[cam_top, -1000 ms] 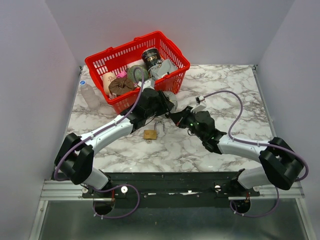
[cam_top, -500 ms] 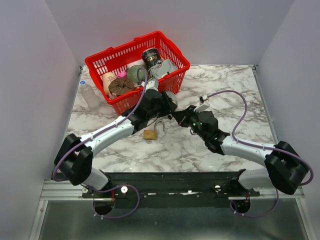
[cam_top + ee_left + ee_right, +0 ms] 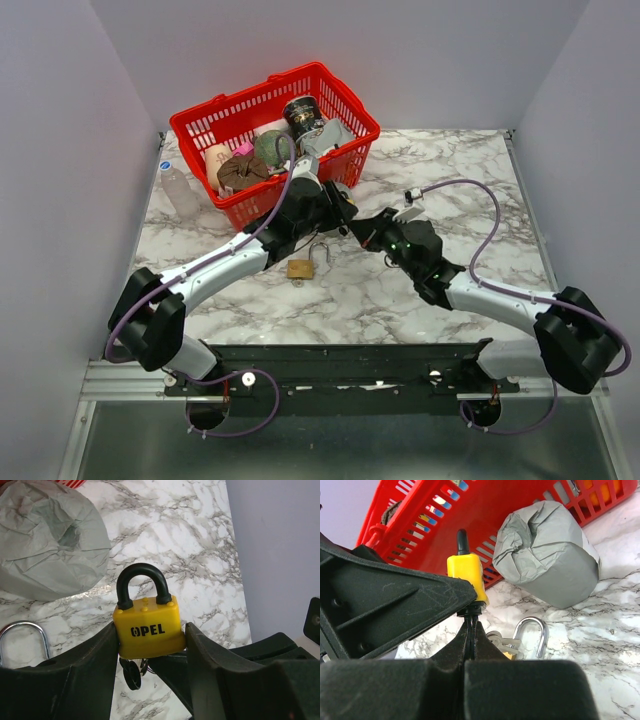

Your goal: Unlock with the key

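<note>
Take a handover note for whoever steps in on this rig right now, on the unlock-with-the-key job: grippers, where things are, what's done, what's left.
Left gripper: clamped on the body of the yellow padlock, holding it upright off the table, shackle up.
Right gripper: shut, tips at the padlock's underside, pinching what looks like the key. The keyhole is hidden.
Also there: a brass padlock lying on the table near the red basket.
Done: lock lifted, key at its base.
Left: the shackle sits seated in the body, so turn the key and free it.
</note>
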Action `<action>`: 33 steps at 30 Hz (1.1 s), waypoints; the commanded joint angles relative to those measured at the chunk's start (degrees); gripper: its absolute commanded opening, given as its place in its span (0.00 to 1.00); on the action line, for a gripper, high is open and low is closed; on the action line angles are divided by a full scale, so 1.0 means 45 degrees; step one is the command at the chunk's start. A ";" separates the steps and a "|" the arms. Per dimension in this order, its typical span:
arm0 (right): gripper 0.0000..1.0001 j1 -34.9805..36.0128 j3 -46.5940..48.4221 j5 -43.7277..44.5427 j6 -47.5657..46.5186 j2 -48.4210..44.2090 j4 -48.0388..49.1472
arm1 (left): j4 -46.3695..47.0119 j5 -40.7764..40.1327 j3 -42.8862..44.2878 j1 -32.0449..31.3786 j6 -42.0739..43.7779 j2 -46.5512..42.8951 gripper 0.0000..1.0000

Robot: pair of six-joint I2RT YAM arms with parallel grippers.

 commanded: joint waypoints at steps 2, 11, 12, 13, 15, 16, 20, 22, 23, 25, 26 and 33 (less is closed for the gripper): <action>0.01 -0.1026 -0.0133 0.0376 0.0278 -0.0408 0.1750 | 0.0398 0.2161 -0.0332 -0.0589 0.0249 -0.0577 0.00; 0.01 -0.1944 -0.0778 -0.1050 0.1352 -0.0779 0.2492 | 0.1219 0.2532 -0.0508 -0.0647 0.0620 -0.0850 0.00; 0.01 -0.2023 -0.0817 -0.1186 0.1432 -0.0818 0.2570 | 0.1355 0.2610 -0.0547 -0.0647 0.0678 -0.0909 0.00; 0.01 -0.2082 -0.0875 -0.1439 0.1510 -0.0877 0.2629 | 0.1743 0.2746 -0.0605 -0.0647 0.0717 -0.1045 0.00; 0.01 -0.2277 -0.0895 -0.1714 0.1744 -0.0955 0.2669 | 0.2194 0.2903 -0.0878 -0.0686 0.0737 -0.1202 0.00; 0.01 -0.2336 -0.0895 -0.1986 0.1783 -0.0994 0.2707 | 0.2641 0.3000 -0.0957 -0.0706 0.0814 -0.1338 0.00; 0.01 -0.2648 -0.0993 -0.2671 0.2290 -0.1131 0.2942 | 0.3249 0.3254 -0.1210 -0.0842 0.1108 -0.1612 0.00; 0.01 -0.2766 -0.1110 -0.2982 0.2486 -0.1170 0.3137 | 0.3580 0.3313 -0.1308 -0.0882 0.1186 -0.1729 0.00; 0.01 -0.2882 -0.1149 -0.3081 0.2700 -0.1209 0.3234 | 0.3679 0.3352 -0.1386 -0.0920 0.1225 -0.1768 0.00; 0.01 -0.3019 -0.1246 -0.3335 0.2877 -0.1228 0.3449 | 0.3797 0.3431 -0.1406 -0.1018 0.1342 -0.1846 0.00; 0.01 -0.3097 -0.1266 -0.3413 0.2994 -0.1248 0.3508 | 0.3798 0.3431 -0.1407 -0.1057 0.1459 -0.1828 0.00; 0.01 -0.3157 -0.0916 -0.3979 0.1864 -0.1424 0.2789 | 0.3174 0.3158 -0.1114 -0.1155 0.1830 -0.1847 0.00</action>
